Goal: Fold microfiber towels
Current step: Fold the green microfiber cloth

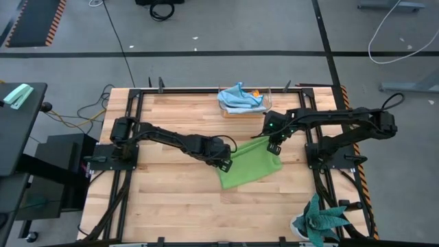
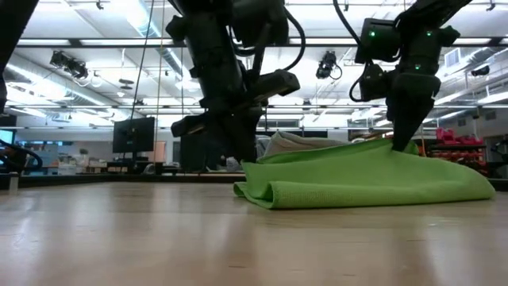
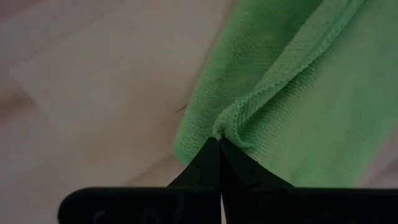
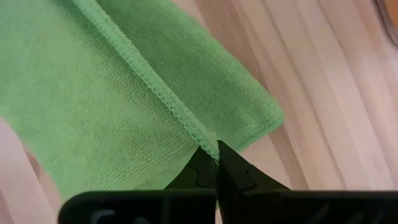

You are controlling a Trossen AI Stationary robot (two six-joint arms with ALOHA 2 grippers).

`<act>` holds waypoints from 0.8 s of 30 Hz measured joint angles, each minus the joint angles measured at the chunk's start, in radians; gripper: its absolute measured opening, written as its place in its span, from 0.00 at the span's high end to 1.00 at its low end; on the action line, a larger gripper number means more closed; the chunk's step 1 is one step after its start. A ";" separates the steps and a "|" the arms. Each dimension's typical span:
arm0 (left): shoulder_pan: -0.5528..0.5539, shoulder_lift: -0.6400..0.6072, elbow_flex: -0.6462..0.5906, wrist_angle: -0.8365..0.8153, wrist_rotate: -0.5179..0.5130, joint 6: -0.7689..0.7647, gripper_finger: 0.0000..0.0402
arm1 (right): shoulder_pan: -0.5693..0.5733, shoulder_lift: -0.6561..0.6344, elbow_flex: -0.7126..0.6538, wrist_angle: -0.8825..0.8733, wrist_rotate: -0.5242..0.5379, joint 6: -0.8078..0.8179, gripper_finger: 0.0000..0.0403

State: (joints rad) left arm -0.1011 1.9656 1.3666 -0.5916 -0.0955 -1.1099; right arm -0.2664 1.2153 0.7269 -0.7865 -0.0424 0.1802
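A lime green microfiber towel [image 1: 250, 165] lies doubled over on the wooden table [image 1: 171, 199], right of centre. In the low view its rounded fold [image 2: 270, 195] faces the near left. My left gripper [image 1: 225, 163] is shut at the towel's left end and my right gripper [image 1: 274, 146] is shut at its far right end. A light blue towel [image 1: 240, 97] is bunched in a clear box [image 1: 264, 108] at the far edge, with a bit of orange cloth [image 1: 254, 93] beside it. My left gripper pinches the hemmed corner of the upper layer [image 3: 231, 121] between its two shut fingertips, slanting down from above. That corner lies on the lower layer, which rests flat on the table. My right gripper pinches the stitched hem of the upper layer [image 4: 200, 134] at its end, between shut fingertips, coming steeply from above. The lower layer [image 4: 249, 102] reaches out past the hem on the table. The cloth rises slightly toward the fingers [image 2: 397, 147].
A teal spiky plant [image 1: 319, 221] stands at the near right corner. Black frame rails [image 1: 123, 199] run along the table's left and right sides. Bare wood [image 1: 171, 199] stretches across the near left part of the table.
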 joint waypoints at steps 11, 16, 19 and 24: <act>0.021 0.000 0.000 -0.025 -0.052 -0.006 0.97 | -0.002 0.060 0.030 -0.059 0.042 0.002 1.00; 0.021 0.000 0.000 -0.039 -0.100 0.000 0.96 | -0.002 0.081 0.042 -0.081 0.061 0.001 1.00; 0.022 -0.004 0.000 -0.044 -0.114 0.022 0.96 | -0.002 0.083 0.051 -0.086 0.076 0.000 1.00; 0.033 -0.034 0.003 -0.063 -0.114 0.029 0.95 | -0.002 0.082 0.064 -0.105 0.095 -0.003 1.00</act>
State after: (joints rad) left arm -0.0679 1.9318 1.3701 -0.6547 -0.2100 -1.0809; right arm -0.2684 1.2975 0.7913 -0.8913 0.0522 0.1774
